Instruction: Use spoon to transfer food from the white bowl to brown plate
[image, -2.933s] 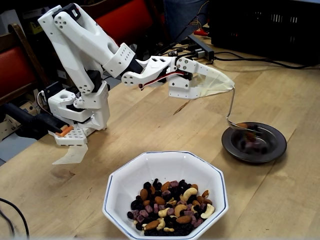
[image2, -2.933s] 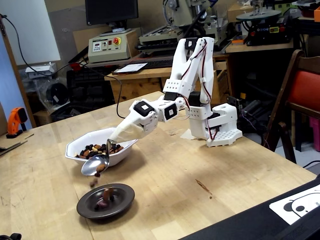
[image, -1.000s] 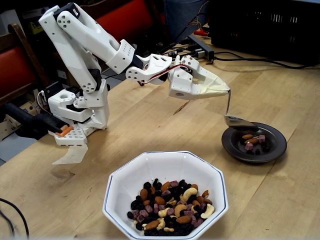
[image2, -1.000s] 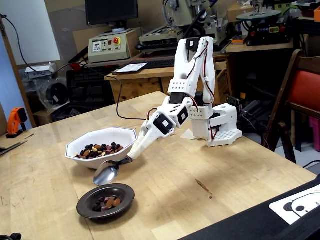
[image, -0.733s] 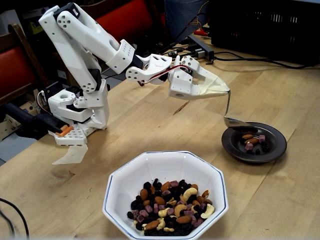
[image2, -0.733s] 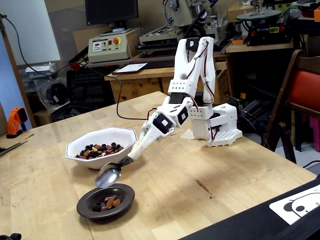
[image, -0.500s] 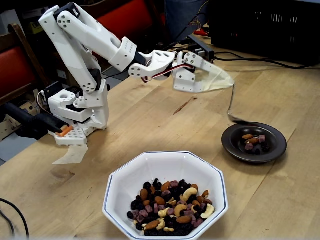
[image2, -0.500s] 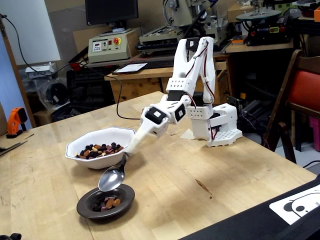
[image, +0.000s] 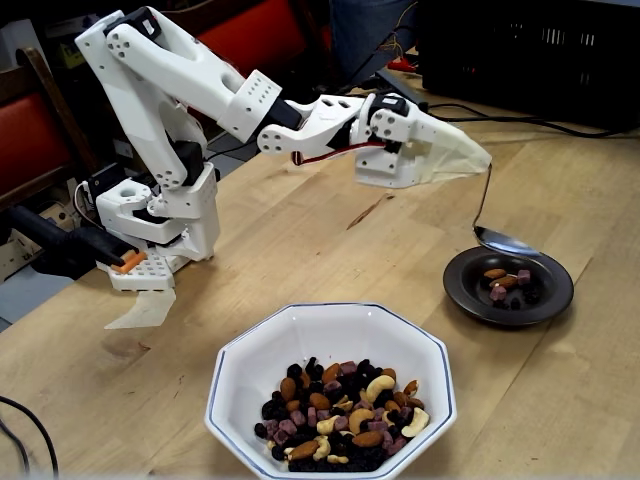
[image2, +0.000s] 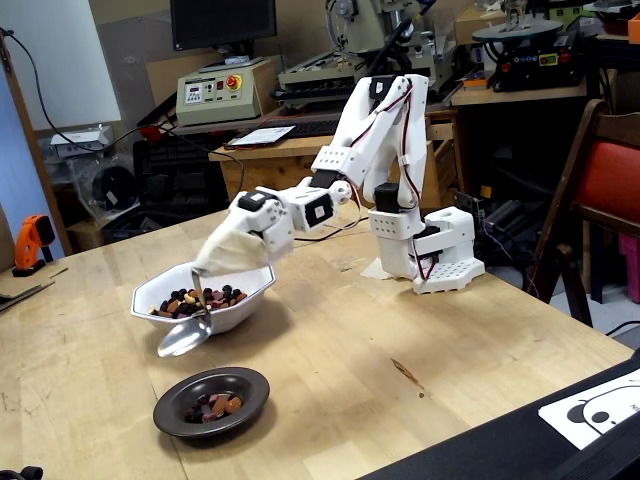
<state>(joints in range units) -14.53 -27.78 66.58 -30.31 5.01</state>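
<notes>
Now your worktop (image: 300, 250) carries the bowl (image: 331, 390) of food (image: 340, 409) and the plate (image: 508, 287) with a few pieces. Your claw (image: 487, 160), clamped on the spoon (image: 503, 240), holds it empty above the plate's rim.

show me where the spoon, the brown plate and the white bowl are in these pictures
spoon (image: 505, 241), a fixed view, on its shiny oval bowl.
brown plate (image2: 172, 409), a fixed view, on its dark left rim.
white bowl (image: 300, 338), a fixed view, on its bare white inner wall above the food.
</notes>
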